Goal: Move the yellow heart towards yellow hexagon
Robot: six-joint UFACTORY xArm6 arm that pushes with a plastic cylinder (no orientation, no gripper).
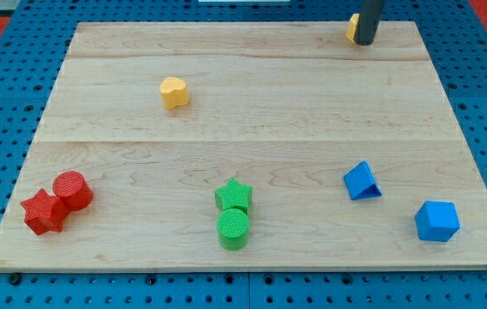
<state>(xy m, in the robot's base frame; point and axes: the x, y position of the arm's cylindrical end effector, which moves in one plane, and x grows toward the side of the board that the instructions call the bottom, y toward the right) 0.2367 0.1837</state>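
Top right of frame: my tip, a dark rod w/o fingers, touches a yellow block, shape half-hidden. Yellow heart block lies upper left on wooden bench, well apart.

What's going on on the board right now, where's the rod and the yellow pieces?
The dark rod's end, my tip, sits at the view's top right, right against a small yellow block mostly hidden behind it, shape unclear. The other yellow block lies far off toward the view's upper left of the wooden board, well apart. The remaining blocks sit along the view's bottom.
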